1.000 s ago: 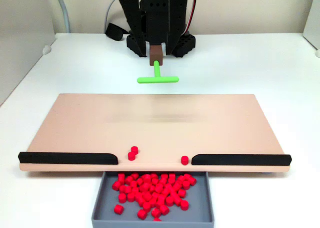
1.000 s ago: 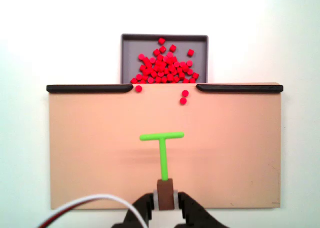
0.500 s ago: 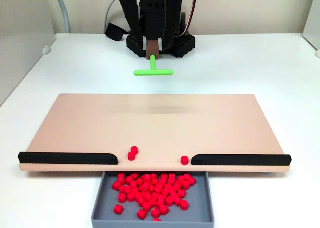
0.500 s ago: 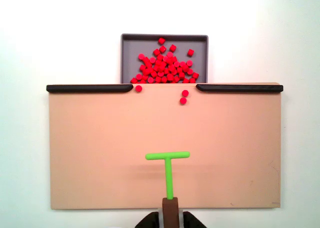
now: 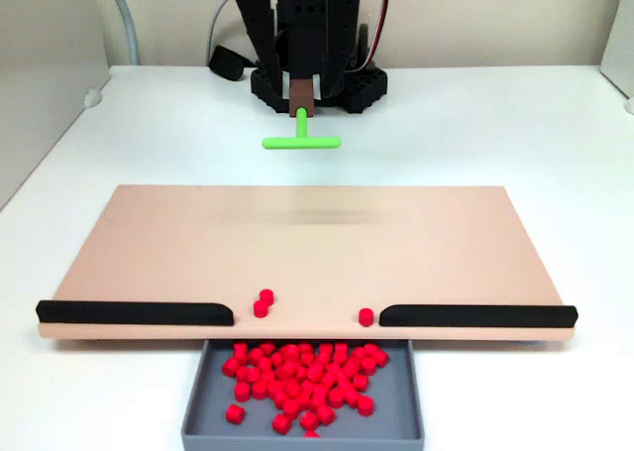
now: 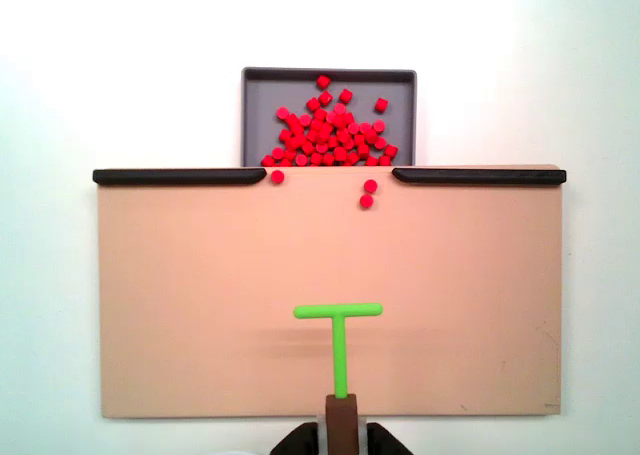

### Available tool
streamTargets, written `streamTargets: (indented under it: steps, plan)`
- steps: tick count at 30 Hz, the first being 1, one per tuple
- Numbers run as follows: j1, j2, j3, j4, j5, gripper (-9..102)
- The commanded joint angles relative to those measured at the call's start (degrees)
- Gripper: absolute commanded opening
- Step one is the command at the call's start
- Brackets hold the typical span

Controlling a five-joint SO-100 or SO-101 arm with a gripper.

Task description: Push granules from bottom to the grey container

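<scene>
Pincer (image 6: 341,427) grips green pusher (image 5: 300,140), raised off board (image 5: 307,243) frontally.

The arm (image 5: 307,25) is black and perforated, with red and white cables along it.

A white table (image 5: 515,124) fills the scene, its surface smooth, matte and evenly lit, with only soft, faint shadows. In a fixed view that faces the far side, a pale beige wall (image 5: 495,20) rises behind the table's far edge. On the left, a light grey panel (image 5: 45,64) stands on the table and runs from near to far. A grey cable (image 5: 124,20) hangs down in the far left corner, between the panel and the wall. At the far right edge, a white upright surface (image 5: 619,25) stands beside the wall. In another fixed view from above, the table (image 6: 80,65) looks bright, almost washed out, toward the top.
</scene>
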Motion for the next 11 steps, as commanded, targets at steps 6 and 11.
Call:
streamTargets:
  steps: [6, 11]
  plan:
    - [-0.3, 2.2, -0.5, -0.4, 0.5, 0]
    - [-0.4, 2.2, -0.5, -0.4, 0.5, 0]
